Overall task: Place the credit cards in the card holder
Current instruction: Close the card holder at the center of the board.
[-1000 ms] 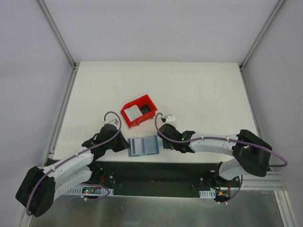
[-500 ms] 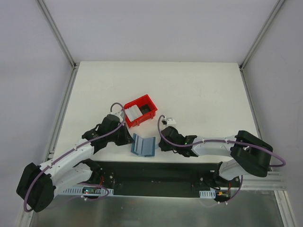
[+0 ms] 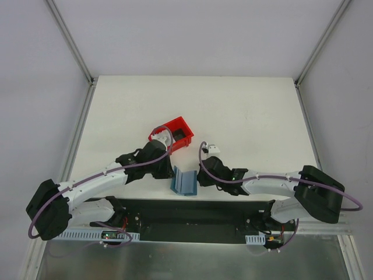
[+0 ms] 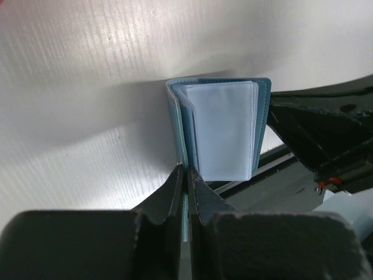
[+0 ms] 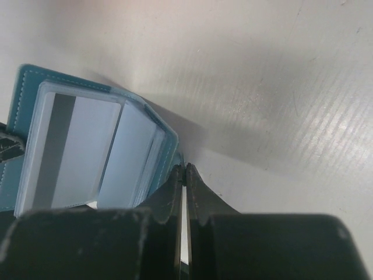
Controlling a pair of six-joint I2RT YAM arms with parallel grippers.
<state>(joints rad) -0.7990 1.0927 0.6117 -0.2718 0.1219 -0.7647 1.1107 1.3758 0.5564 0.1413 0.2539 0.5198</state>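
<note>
**Bright light, soft shadows**

The light over my table (image 3: 245,111) is bright and even. In my left wrist view the table shines white near the top, and a soft grey shadow lies beside the card holder (image 4: 221,128). My own fingers (image 4: 169,201) look dark and fuzzy up close. My right wrist view has a shiny patch too.

The teal-blue card holder (image 3: 185,181) stands half-folded on the table (image 3: 245,111) in a V, with clear sleeves fanned inside. One cover edge is pinched in the jaws of the left gripper (image 4: 185,175), the other in those of the right gripper (image 5: 185,175). A pale credit card (image 5: 87,151) with a dark stripe sits in a sleeve, left of the right jaws.
</note>
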